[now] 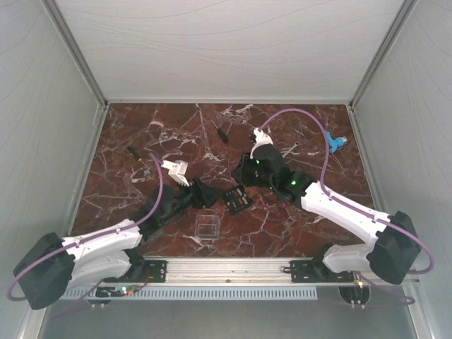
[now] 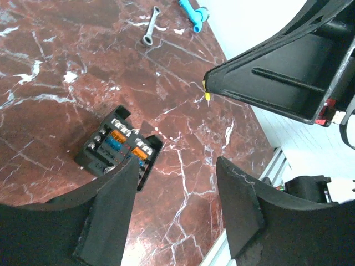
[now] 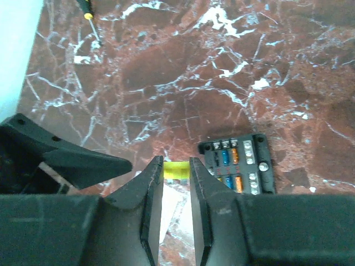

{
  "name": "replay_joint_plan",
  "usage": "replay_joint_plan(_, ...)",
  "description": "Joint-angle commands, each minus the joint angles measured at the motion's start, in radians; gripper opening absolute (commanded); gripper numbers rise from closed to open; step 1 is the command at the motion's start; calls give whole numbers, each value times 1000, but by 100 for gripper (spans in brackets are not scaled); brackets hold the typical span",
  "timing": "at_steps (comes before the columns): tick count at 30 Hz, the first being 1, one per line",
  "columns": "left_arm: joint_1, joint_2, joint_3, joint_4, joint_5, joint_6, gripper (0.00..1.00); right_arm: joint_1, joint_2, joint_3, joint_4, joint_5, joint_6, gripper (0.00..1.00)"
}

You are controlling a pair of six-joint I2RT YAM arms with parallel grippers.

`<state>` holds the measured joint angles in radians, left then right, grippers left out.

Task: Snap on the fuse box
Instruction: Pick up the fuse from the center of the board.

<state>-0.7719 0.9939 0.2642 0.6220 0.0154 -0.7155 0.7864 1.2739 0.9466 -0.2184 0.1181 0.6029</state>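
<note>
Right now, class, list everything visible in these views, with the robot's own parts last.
square black plastic fuse box: one, black, centre.
clear square plastic lid: one, colourless, near centre.
black screwdriver: one, black, far centre.
small dark tool: one, dark, far left.
silver metal wrench: one, silver, far right.
blue plastic part: one, blue, far right.
small yellow piece: one, yellow, in right claw.
left claw: one, black, open.
right claw: one, black, shut.

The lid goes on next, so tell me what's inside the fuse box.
Inside the fuse box: orange fuses and blue fuses in rows, silver screw terminals along the sides. The corner behind the right claw, which pinches a small yellow piece, is covered.
</note>
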Motion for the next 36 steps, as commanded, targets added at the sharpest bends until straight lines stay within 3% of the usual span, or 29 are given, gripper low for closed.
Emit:
replay_joint_plan(1,-40,29,50,176,-54,60,57,31,-59,-21,89,37,62,16)
replay_joint_plan(20,-108,177,142,302,-127,174,35,71,-114,-80,150,35,123,17)
replay_joint_plan(36,-115,177,139,303,-142,215,4,80,-120,-97,152,35,140,18)
